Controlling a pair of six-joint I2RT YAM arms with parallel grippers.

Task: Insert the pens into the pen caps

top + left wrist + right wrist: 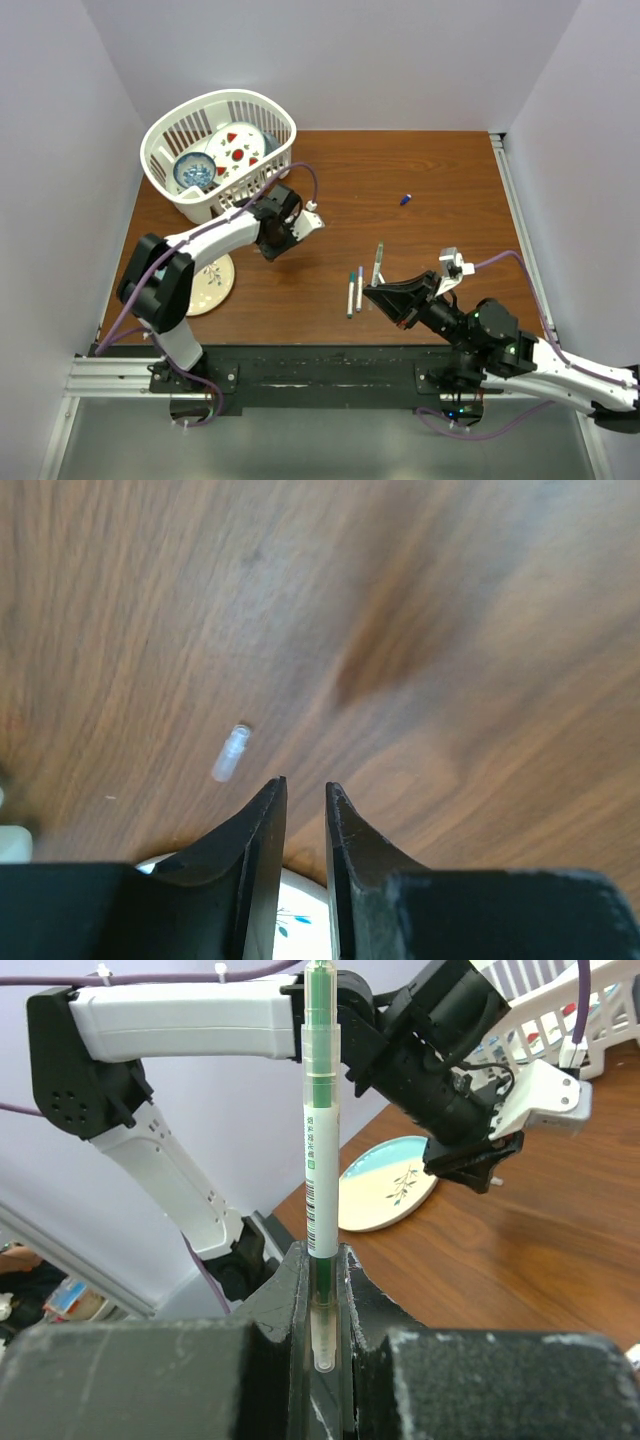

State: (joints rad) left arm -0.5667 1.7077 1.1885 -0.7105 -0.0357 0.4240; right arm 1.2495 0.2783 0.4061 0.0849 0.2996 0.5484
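My right gripper [374, 292] [322, 1260] is shut on a white pen with green ends [322, 1140], held by its lower end so the barrel sticks out beyond the fingertips. In the top view this pen [378, 263] points away from me. Two more pens lie side by side on the table, one with green marks [351, 293] and one with purple marks [360, 287]. A blue cap [406, 199] lies farther back on the right. My left gripper [272, 245] [305, 790] hangs over the table with its jaws a little apart and empty. A small clear cap [230, 752] lies just ahead of it.
A white basket [215, 150] [560, 1010] with dishes stands at the back left. A cream plate [212, 283] [385, 1185] [300, 910] lies near the left arm's base. The table's wooden surface ends at rails on the right and near sides.
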